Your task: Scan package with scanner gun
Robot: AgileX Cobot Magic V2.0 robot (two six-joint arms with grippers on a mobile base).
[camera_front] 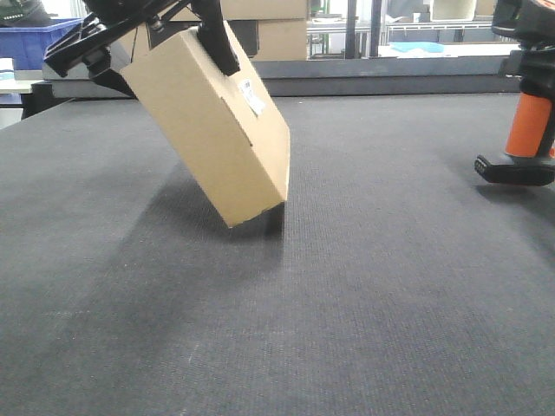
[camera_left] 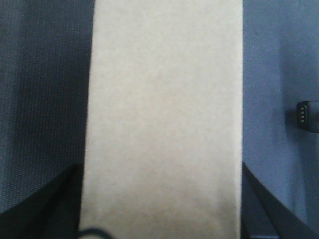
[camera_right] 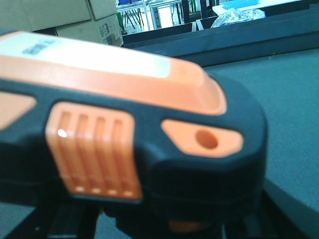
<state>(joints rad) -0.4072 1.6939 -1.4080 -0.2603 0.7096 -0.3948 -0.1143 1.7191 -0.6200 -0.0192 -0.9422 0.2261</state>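
Left tool [camera_front: 169, 59] pinches the package [camera_front: 208, 130] by its upper end, fingers on opposite faces. The box hangs tilted over the left of the counter [camera_front: 364, 286], lowest corner at or just off the surface (cannot tell which). The barcode sticker [camera_front: 251, 95] sits on the narrow side face, turned up and to the right. The scanner gun [camera_front: 529, 126] stands upright at the far right edge, well apart from the box, black foot low by the counter. In the right wrist view its head fills the frame above the dark fingers of the right tool [camera_right: 164, 221], but the contact is out of view, so whether that tool is clamped cannot be told. The step in hand looks like presenting the label. To do it well, hold the tilt steady with the sticker clear of the nearby finger, and bring the scanner's nose square to the sticker, near but not touching — a glancing angle likely misreads.
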